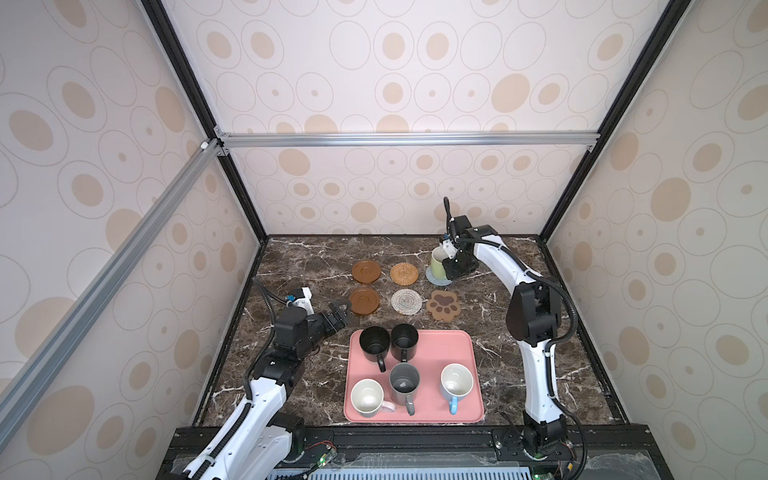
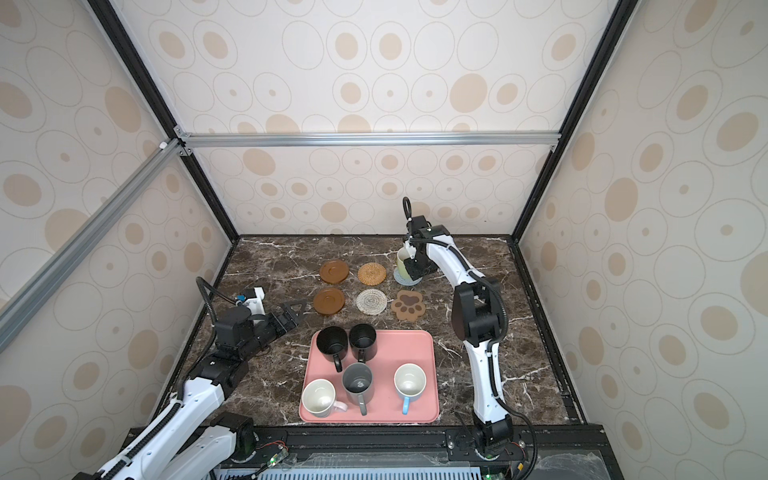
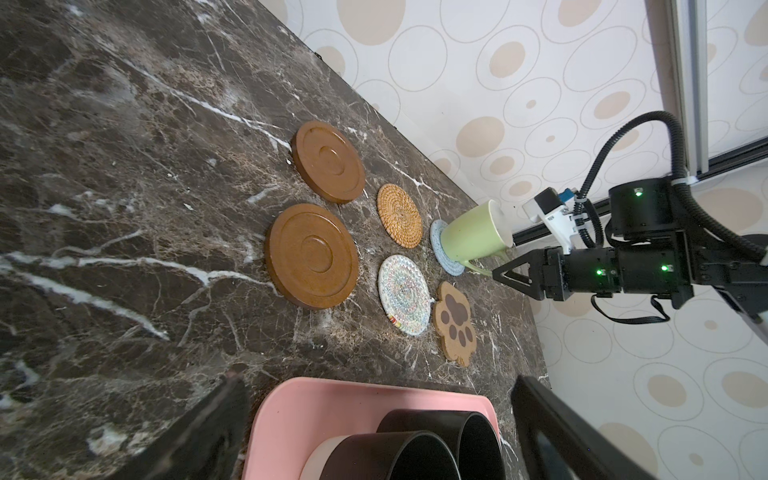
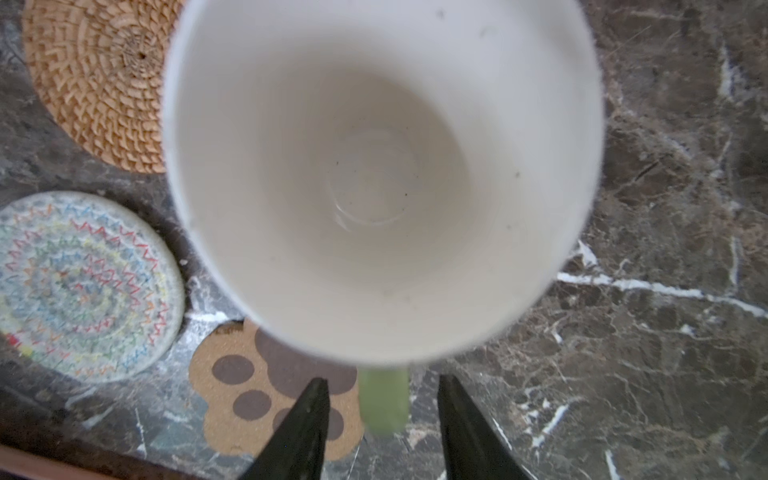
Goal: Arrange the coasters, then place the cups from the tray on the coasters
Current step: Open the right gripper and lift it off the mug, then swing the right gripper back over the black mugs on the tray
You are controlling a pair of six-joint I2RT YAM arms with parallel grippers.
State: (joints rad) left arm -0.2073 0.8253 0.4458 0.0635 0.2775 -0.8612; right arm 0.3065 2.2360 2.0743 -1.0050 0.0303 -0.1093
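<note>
Resting on a round blue-grey woven coaster point(image 3: 452, 265): a smooth green mug point(image 3: 473, 237).

Both arms same build: left arm point(image 1: 259, 399) and right arm point(image 1: 536, 374) wear glossy white link shells btwn chunky black joint housings. Ribbed black cable conduit point(image 3: 715, 226) runs along each, white zip tie on it; white cam bracket point(image 1: 303, 299) w/ blue connector at the wrist. Green LEDs point(image 3: 599, 272) glow on the black right wrist, and right gripper point(image 4: 383, 379) is all black, fingers point(image 4: 299, 436) pointed.
</note>
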